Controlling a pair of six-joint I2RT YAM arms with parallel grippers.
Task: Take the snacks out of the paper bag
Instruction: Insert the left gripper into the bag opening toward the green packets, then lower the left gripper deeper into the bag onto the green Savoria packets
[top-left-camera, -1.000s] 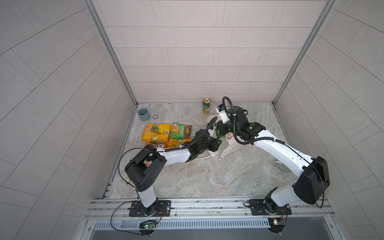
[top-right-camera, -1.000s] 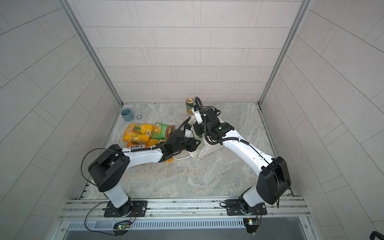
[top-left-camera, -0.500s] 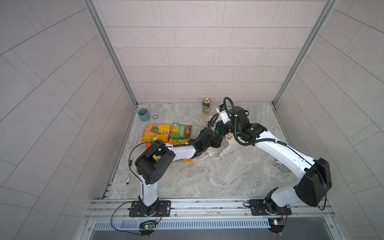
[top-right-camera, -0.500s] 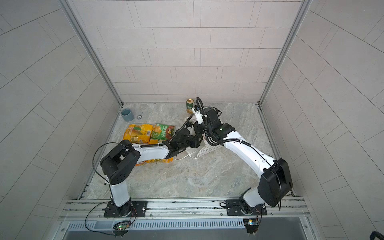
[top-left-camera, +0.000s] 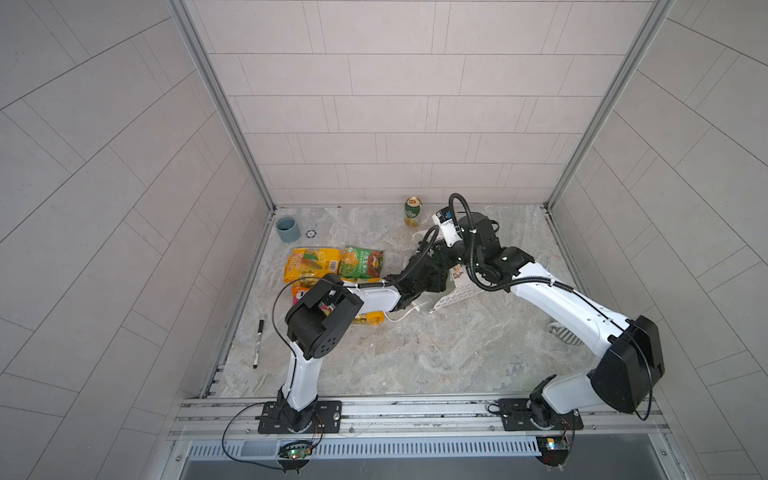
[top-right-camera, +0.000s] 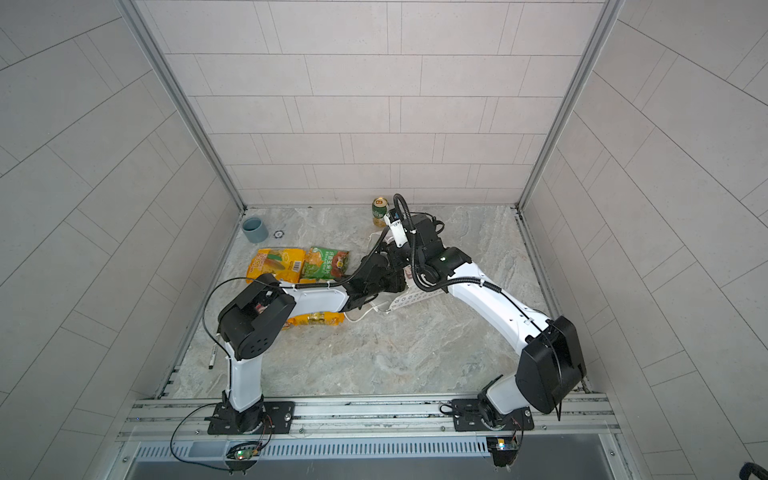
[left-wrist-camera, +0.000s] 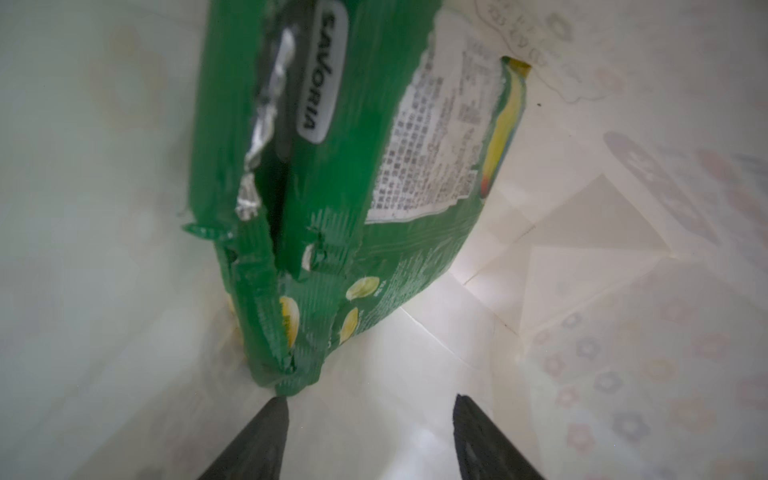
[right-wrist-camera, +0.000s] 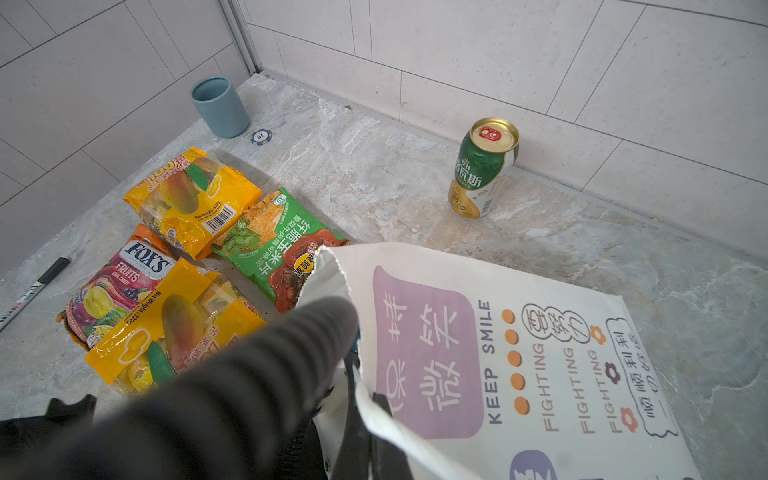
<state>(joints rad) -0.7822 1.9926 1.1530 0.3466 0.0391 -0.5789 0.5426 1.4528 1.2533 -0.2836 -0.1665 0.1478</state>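
A: Since a second ago the left arm has reached deeper. Its wrist now sits in the mouth of the paper bag, which lies on its side midway across the table, right of the snacks already out. Both top views agree.
B: Why does the mouth gape?
A: Over its far side reaches the right arm; I judge it props the upper wall.
B: Left wrist view?
A: Inside the bag, the left tool is spread and grips nothing. One fingertip is right at the corner of a green SAVORIA packet; contact cannot be told. The packet stands on edge against the bag's wall. Spread to straddle that edge, presumably.
B: Right wrist view?
A: Here the right tool is pressed together on the bag's rim, lifting it. Four packets lie flat left of the bag, clear of the mouth, so the reach is unblocked.
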